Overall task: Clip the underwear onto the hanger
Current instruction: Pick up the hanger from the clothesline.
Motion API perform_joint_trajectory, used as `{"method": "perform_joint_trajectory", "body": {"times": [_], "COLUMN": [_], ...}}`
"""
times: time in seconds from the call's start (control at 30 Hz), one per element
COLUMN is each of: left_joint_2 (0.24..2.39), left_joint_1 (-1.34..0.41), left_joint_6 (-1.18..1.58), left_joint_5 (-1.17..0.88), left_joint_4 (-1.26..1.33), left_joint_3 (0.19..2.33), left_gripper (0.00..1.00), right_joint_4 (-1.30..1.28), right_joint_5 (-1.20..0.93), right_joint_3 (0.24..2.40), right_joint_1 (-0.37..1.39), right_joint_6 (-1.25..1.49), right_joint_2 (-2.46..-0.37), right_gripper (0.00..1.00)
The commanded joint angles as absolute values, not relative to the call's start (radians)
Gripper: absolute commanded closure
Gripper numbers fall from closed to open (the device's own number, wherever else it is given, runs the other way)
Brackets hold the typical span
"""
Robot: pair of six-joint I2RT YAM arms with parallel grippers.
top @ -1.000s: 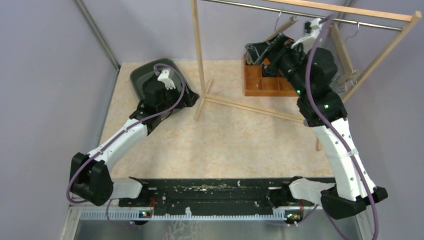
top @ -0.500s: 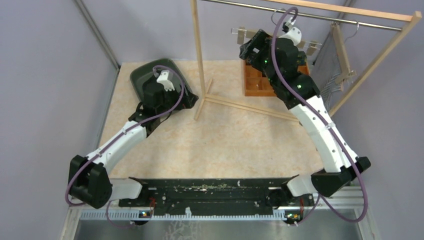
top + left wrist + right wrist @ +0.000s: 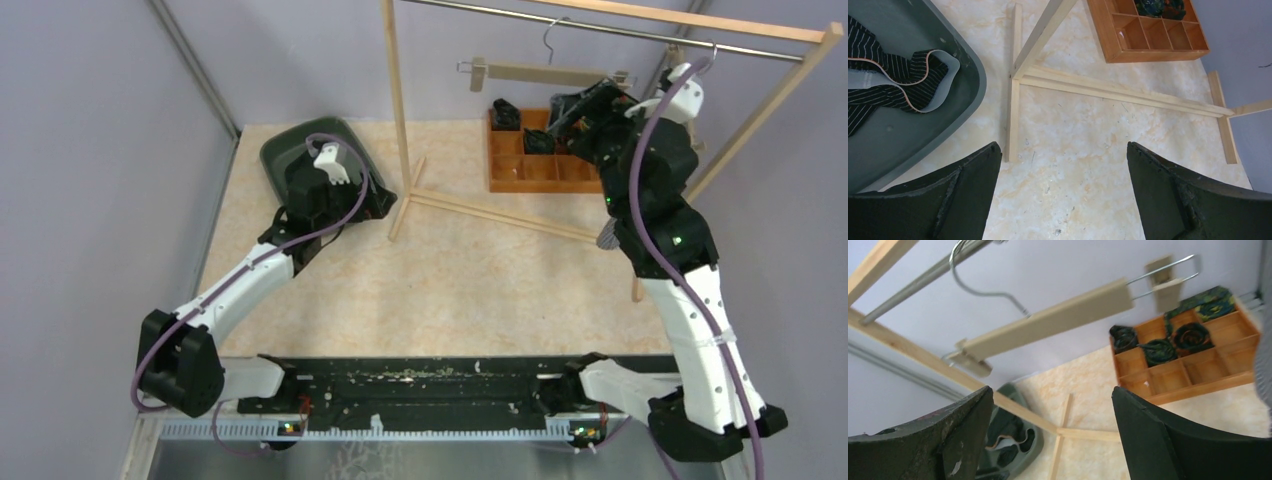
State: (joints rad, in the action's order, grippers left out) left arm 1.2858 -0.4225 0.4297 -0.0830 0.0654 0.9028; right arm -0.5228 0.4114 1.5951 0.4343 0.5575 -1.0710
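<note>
Above the desk's far-left corner in the top view, the left hand (image 3: 365, 200) hangs over one dark green tray (image 3: 272, 150); its fingers cannot be made out from here. One wooden rack (image 3: 398, 120) stands across the far side, and from its metal rail (image 3: 600, 28) hang two wooden clip hangers (image 3: 540, 73). The right hand (image 3: 568, 105) is raised just beside the left hanger's right end, above one orange compartment box (image 3: 530, 172) near the far-right corner.

From the left wrist, the two fingers (image 3: 958, 200) stand wide apart and hold nothing. One black pinstriped underwear (image 3: 885, 80) lies crumpled in the tray, left of the hand and clear of it. The rack's foot crosses the desk ahead.

From the right wrist, the two fingers (image 3: 1168, 440) are also spread wide and empty. The left hanger shows tilted in front of them, apart from both, with two clips (image 3: 1168, 282), one at each end, neither gripping anything. Four rolled, dark patterned cloths (image 3: 1193, 337) lie in different compartments of the box.
</note>
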Motion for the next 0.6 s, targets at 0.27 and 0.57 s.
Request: {"method": "perform_joint_trajectory", "body": {"times": [0.27,0.57], "left_joint_2": [1.269,1.282], "left_joint_1": [-0.415,-0.416], "left_joint_6": [0.429,0.426], "left_joint_5": [-0.080,-0.075], "left_joint_4": [0.084,0.081], "left_joint_3": [0.894,0.900], "left_gripper": [0.00,0.00], "right_joint_4": [-0.486,-0.373], "right_joint_5": [0.187,0.047], "right_joint_3": [1.548,1.592], "right_joint_1": [0.169,0.045], "right_joint_6": [0.512,0.542], "right_joint_2": [-1.076,-1.210], "right_gripper": [0.11,0.11]}}
